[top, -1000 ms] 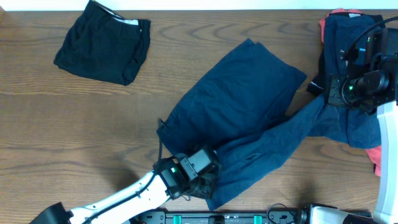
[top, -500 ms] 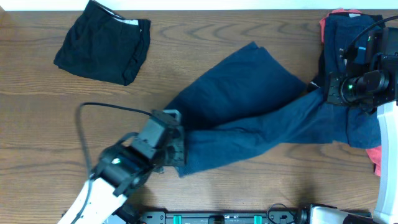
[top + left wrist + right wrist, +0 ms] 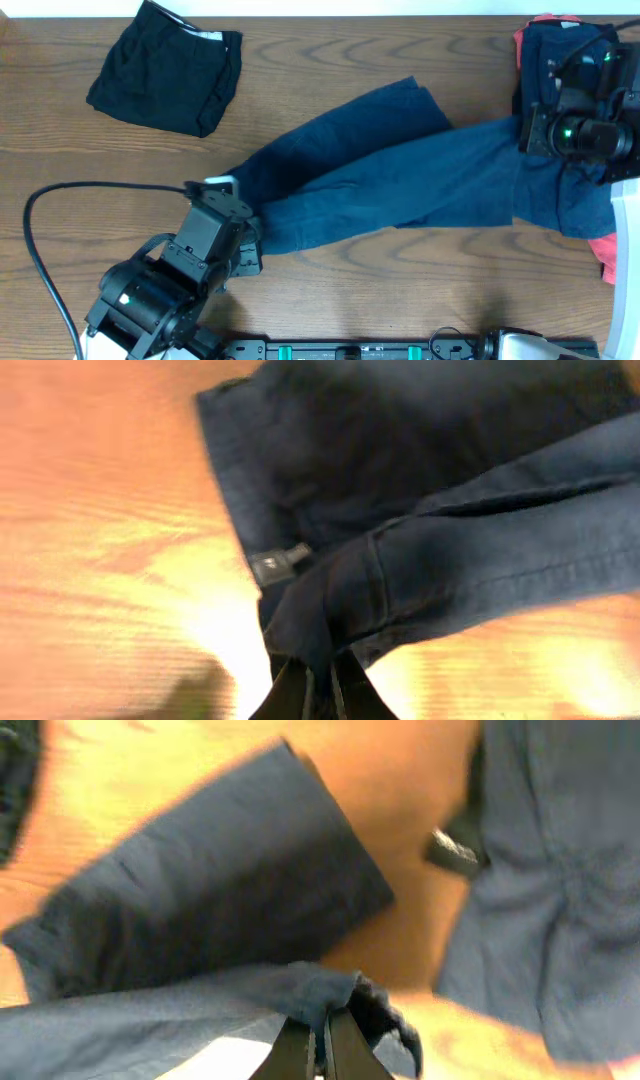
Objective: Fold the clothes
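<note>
Wood-grain surface point(image 3: 330, 40) under bright light
Brown grain fills the overhead view; a pale strip point(image 3: 400, 6) borders its far edge.

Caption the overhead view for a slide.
Left gripper and right gripper hold navy shorts stretched between them over the table; folded black garment lies apart.

The tabletop point(image 3: 70, 150) is showing brown wood grain. The shorts point(image 3: 400, 175) in the middle are showing dark navy, with a small grey label point(image 3: 278, 566). The far-left garment point(image 3: 165, 70) is looking black. At the right, a coral-pink piece point(image 3: 601, 250) is peeking beside navy cloth point(image 3: 545, 60).
</note>
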`<state>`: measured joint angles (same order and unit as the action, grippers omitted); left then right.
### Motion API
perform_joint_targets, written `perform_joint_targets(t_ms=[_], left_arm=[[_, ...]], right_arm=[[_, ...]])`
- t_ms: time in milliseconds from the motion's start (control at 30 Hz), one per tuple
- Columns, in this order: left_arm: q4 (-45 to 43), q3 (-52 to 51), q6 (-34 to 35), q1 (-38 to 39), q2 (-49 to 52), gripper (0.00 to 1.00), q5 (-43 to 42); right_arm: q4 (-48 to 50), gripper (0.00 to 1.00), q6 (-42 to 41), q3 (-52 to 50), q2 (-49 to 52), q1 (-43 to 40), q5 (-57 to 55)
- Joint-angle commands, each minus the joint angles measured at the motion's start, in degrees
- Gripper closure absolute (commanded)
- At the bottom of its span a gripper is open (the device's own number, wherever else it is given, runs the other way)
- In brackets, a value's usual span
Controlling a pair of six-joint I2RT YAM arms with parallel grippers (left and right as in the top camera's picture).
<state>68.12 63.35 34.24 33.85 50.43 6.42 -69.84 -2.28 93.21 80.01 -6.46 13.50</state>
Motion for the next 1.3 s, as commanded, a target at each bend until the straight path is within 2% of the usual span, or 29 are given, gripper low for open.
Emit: perform_joint_targets(t_ms=[0, 267, 567, 767, 933, 1267], left_arm=[[1.4, 0.6, 5.6, -0.3, 0.1, 0.94, 8.9], [1.5, 0.6, 10.7, -0.3, 2.6, 0.94, 19.1], [-1.2, 0.6, 10.7, -2.6, 12.6, 0.94, 27.8], [-8.0, 0.6, 10.0, -8.7, 20.9, 0.94, 28.6], [-15.0, 0.6, 6.0, -13.5, 26.7, 0.94, 28.6], [-28.8, 0.6, 3.7, -18.5, 37.4, 0.94, 28.6]], right_arm=[[3.0, 0.99, 1.8, 0.3, 0.8, 0.9, 2.2], [7.4, 0.99, 3.7, -0.1, 8.2, 2.8, 2.2], [15.9, 0.99, 3.7, -0.1, 17.1, 5.4, 2.2], [19.0, 0.99, 3.4, -0.1, 22.7, 7.2, 2.2], [19.1, 0.99, 3.4, -0.1, 27.0, 7.3, 2.2], [21.2, 0.99, 3.4, -0.1, 31.7, 7.3, 1.6]])
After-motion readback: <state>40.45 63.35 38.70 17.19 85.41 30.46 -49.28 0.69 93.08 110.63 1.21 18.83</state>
